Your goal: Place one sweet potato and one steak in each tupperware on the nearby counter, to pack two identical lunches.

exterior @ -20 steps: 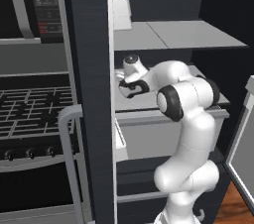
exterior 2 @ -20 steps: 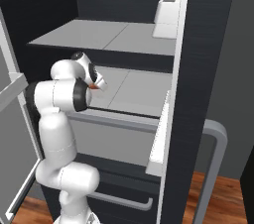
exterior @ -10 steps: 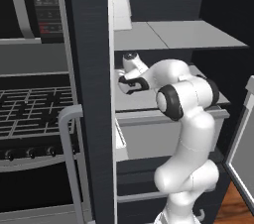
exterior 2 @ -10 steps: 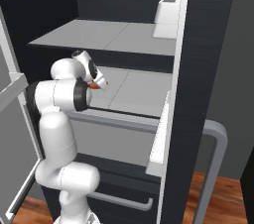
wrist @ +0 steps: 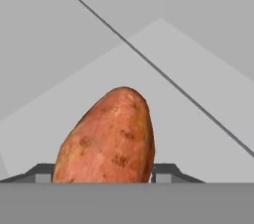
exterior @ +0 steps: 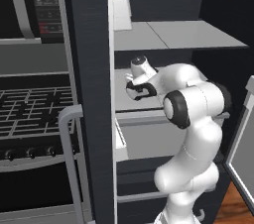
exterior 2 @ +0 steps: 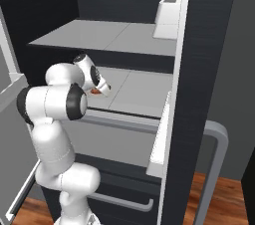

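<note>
The firm, rounded, likely slippery sweet potato (wrist: 106, 136) on the fridge shelf (wrist: 198, 59) is straddled across its middle by part-open jaws, contact unclear.

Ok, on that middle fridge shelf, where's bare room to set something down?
The middle shelf is bare to the right of the sweet potato, out to the door edge. The upper shelf is bare left of the white bin. It is crowded only around the pincer at the potato.
</note>
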